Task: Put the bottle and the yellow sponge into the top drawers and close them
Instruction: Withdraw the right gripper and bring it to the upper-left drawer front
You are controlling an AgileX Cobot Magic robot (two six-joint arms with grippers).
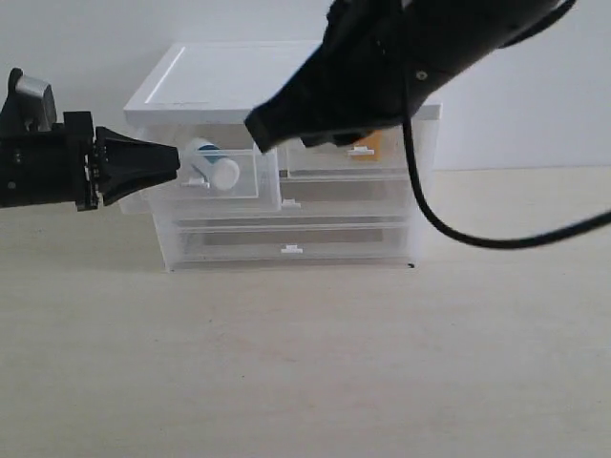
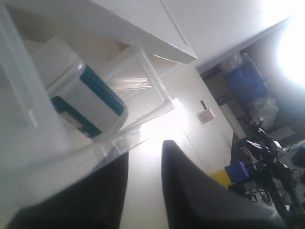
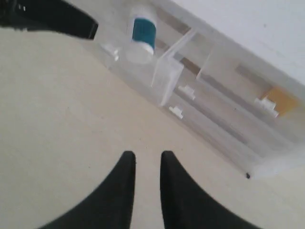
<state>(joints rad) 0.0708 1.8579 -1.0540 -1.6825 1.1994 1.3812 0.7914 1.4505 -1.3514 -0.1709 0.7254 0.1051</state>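
Drawer unit (image 1: 229, 81): white-topped, translucent, stood on a pale table (image 1: 305, 363); two half-width drawers are set above two full-width ones.

Left top drawer (image 1: 250, 176): pulled out from the unit's front; the bottle (image 1: 212, 164) is seen lying on its side inside, cap toward the back, teal label showing.

Right top drawer (image 1: 325, 162): seen flush with the unit's front; the sponge (image 1: 368, 145) is lodged inside, behind the small white tab handle, and partly hidden by the right arm in the exterior view.

Left gripper (image 1: 175, 162): reached in level from the left, tips set against the outer side of the left top drawer, just beside the bottle; in the left wrist view the gripper (image 2: 145, 150) is shown with a modest gap between the fingers, bright table seen through it; the drawer's rim is laid across one finger; whether the rim is pinched cannot be told.

Right gripper (image 1: 256, 129): held above and in front of the unit, over the top drawers; in the right wrist view the gripper (image 3: 147, 153) is shown with fingers only narrowly parted, nothing held, bare table below.

Cable (image 1: 439, 219): black, hung in a loop from the right arm, across the unit's right edge.
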